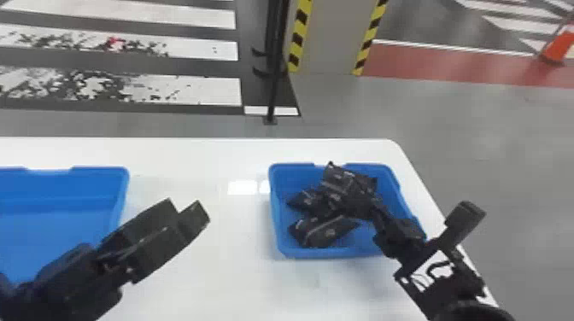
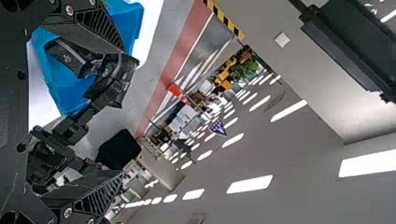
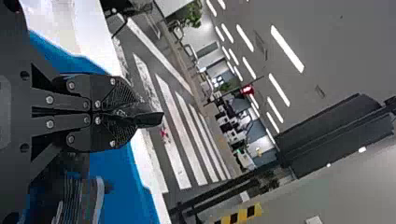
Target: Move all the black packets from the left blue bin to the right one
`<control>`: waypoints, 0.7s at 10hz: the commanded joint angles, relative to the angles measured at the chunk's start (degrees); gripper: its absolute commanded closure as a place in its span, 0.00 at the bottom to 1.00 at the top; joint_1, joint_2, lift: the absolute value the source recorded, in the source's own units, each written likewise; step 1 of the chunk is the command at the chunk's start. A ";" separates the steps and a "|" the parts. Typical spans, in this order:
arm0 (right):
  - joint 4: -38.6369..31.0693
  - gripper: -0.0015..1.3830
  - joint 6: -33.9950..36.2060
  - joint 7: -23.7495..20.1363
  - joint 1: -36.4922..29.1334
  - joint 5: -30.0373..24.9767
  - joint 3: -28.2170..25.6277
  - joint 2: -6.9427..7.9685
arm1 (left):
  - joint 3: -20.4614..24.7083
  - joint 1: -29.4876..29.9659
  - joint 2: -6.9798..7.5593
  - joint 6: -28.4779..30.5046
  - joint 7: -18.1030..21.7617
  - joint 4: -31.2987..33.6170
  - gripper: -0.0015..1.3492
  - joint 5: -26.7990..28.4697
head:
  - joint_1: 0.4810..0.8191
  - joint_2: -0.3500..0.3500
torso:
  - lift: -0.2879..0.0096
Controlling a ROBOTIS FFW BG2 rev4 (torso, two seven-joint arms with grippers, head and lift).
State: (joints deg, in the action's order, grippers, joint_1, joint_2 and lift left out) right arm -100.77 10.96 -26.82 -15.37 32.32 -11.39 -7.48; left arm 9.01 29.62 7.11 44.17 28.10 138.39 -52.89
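Note:
Over the right blue bin (image 1: 279, 252), my right gripper (image 1: 368, 205) is above the black packets. In the right wrist view the right gripper (image 3: 133, 113) is shut on a black packet (image 3: 150, 119), whose dark end sticks out past the fingertips. Several more black packets (image 1: 326, 232) lie heaped in that bin, partly under the gripper. My left gripper (image 1: 184, 215) is above the table between the bins, by the right side of the left blue bin (image 1: 121, 177). The left wrist view shows the left gripper (image 2: 122, 112) open, its fingers wide apart with nothing between them.
Both bins stand on a white table (image 1: 205, 264). The table's rounded far right corner (image 1: 395, 145) lies just beyond the right bin. A dark pole (image 1: 275, 85) stands on the floor behind the table, near a pillar with yellow and black stripes (image 1: 337, 38).

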 commanded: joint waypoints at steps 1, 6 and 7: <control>0.86 0.64 0.00 0.72 0.04 -3.30 -3.35 0.54 | 0.48 4.55 -0.17 -6.20 0.03 2.86 0.09 3.76 | 0.63 0.18 | 0.45; -19.81 0.11 -3.94 6.61 -18.10 -14.61 -5.29 5.37 | 10.99 17.63 -7.26 -19.42 -0.32 6.52 0.10 20.44 | 0.63 0.24 | 0.45; -24.73 0.11 -6.05 6.70 -22.88 -16.78 -4.15 6.43 | 10.76 19.32 -7.26 -24.48 -0.41 6.52 0.10 23.64 | 0.63 0.27 | 0.45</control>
State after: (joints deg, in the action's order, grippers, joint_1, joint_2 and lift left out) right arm -122.85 5.87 -20.01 -35.75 16.84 -16.03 -1.63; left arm 19.75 47.96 0.14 22.09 27.59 144.90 -30.91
